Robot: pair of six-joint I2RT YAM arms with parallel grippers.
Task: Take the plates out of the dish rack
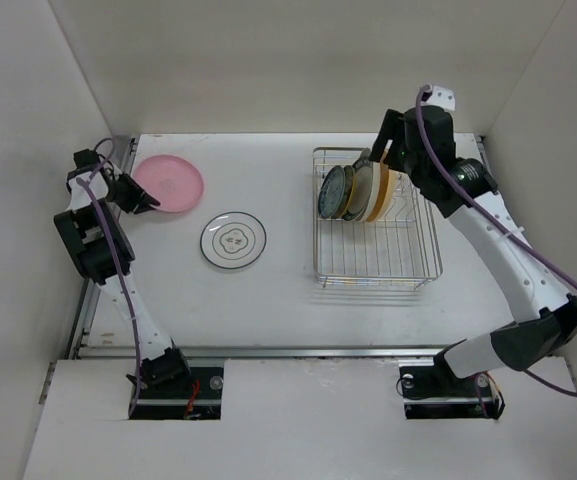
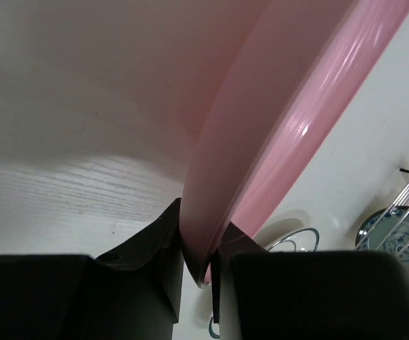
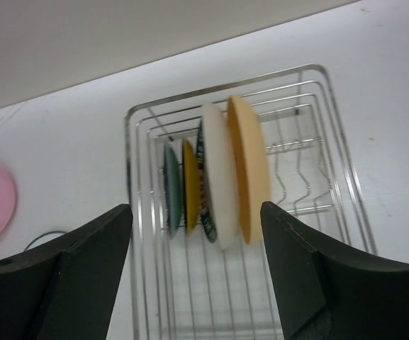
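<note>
1. The pink plate (image 1: 168, 183) is found at the far-L part of the table (image 1: 288, 300), w/ the L gripper (image 1: 140, 197) set at its near-L edge.
2. In the L wrist view the jaws are seen clenched on that plate's rim. The rim is wedged betw. both black fingers (image 2: 147, 283) and is touched by each.
3. From the jaws the pink plate is seen tilted up and away. Whether its far edge is rested on the table cannot be told.
4. A white plate w/ dark rim (image 1: 233, 241) is laid flat on the table, near the pink plate but apart from it, and well apart from both grippers.
5. The dish rack (image 1: 376, 262) is set on the R half of the table. The other plates are stood on edge at its far end, packed side by side.
6. L to R in the R wrist view they are seen as:
   - teal plate (image 3: 171, 188)
   - yellow plate (image 3: 190, 185)
   - thin dark-patterned plate (image 3: 202, 166)
   - cream plate (image 3: 220, 173)
   - orange plate (image 3: 248, 166)
7. The R gripper (image 1: 368, 158) is hung over the rack's far end, above the plates. Its jaws are spread wide and nothing is held.
8. In the R wrist view the standing plates are framed betw. the two fingers but lie beyond the tips, and no contact is seen.
</note>
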